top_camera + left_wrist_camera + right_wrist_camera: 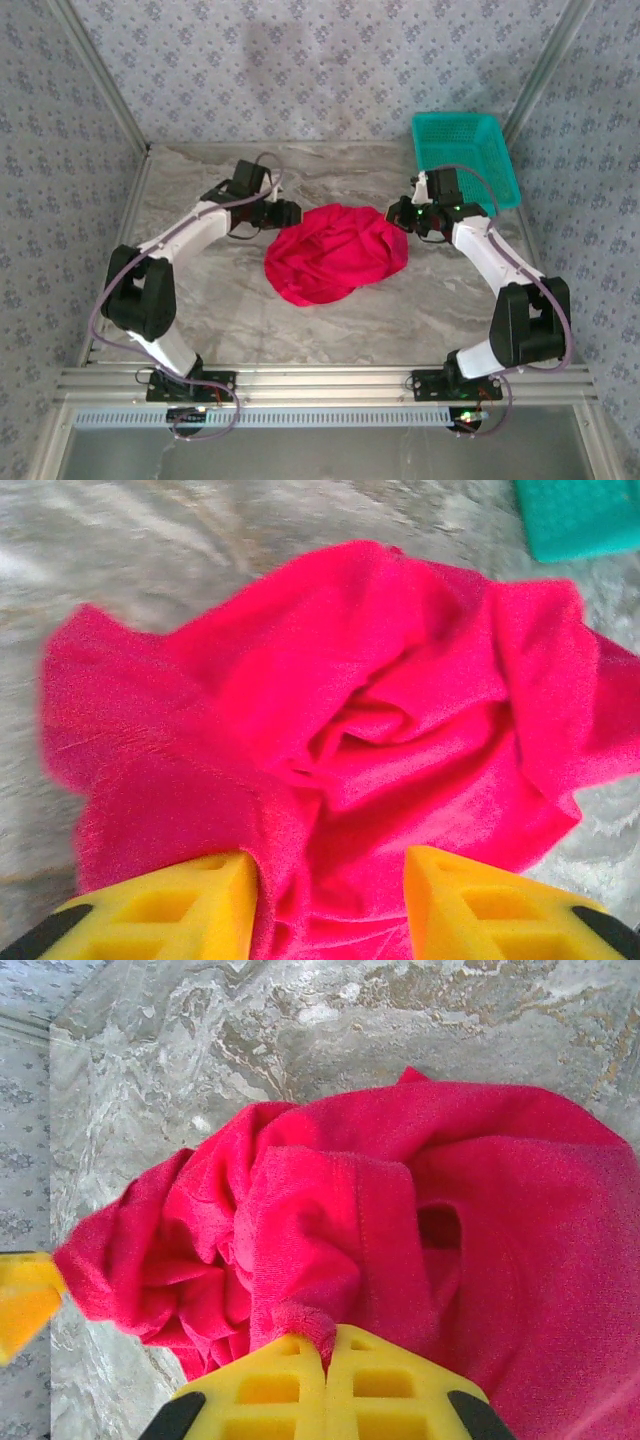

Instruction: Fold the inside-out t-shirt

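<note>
I count one red t-shirt (335, 255) on my screens, lying crumpled in a rounded heap on the marble-patterned table (230, 310), about midway between the two arms. It isn't spread flat. Folds and ridges run all across it, and a seam line shows in the right wrist view.

There are two arms, one on each side of the heap, both reaching in toward it.

The left fingers (288, 213) sit at the shirt's upper left edge. In the left wrist view the two yellow fingers (180, 905) stand clearly apart. Red cloth lies in the gap between them and brushes the inner face of the left one, but nothing is clamped.

The right fingers (403, 214) are at the shirt's upper right edge. In the right wrist view the pair (280, 1380) is pressed together with no gap, pinching a small bunched fold of the shirt right at the tips. From there the cloth fans out across the table. At the left edge of that view I can also see one yellow wedge (25, 1295) just beside the far side of the heap.

One teal mesh basket (455, 118) stands at the far right corner of the table, behind the right arm and apart from the shirt. One of its corners shows at the top right of the left wrist view (580, 515).
</note>
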Action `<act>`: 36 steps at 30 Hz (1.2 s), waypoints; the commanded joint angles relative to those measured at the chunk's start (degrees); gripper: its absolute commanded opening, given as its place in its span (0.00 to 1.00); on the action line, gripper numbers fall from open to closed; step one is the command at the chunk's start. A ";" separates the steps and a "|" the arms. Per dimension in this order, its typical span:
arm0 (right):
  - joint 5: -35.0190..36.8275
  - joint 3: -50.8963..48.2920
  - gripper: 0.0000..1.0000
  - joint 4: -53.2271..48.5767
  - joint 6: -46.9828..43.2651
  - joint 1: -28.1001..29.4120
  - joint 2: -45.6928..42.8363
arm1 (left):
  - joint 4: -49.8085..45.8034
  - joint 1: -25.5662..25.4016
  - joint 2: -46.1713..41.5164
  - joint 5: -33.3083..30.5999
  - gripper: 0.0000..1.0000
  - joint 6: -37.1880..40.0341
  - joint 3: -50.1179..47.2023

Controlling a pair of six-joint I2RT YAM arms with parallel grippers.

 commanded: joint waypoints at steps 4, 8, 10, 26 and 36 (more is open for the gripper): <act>-0.87 1.19 0.00 0.90 1.14 -0.41 -2.24 | 18.90 -10.98 -0.85 -0.22 0.50 -0.03 -3.75; -1.00 1.19 0.00 0.70 1.35 -0.75 -2.19 | 24.65 -16.41 5.74 -1.43 0.52 -5.44 -1.35; -1.05 1.04 0.00 0.89 1.52 -0.88 -2.35 | 24.74 -18.40 9.96 -2.73 0.53 -7.76 1.48; 5.72 -0.18 0.00 -3.60 -2.75 -4.82 -3.18 | 15.11 -15.31 10.97 1.42 0.00 -13.16 10.67; 9.43 14.01 0.00 -5.79 -5.46 -2.35 11.97 | 10.63 -4.06 4.35 13.69 0.00 -13.47 3.55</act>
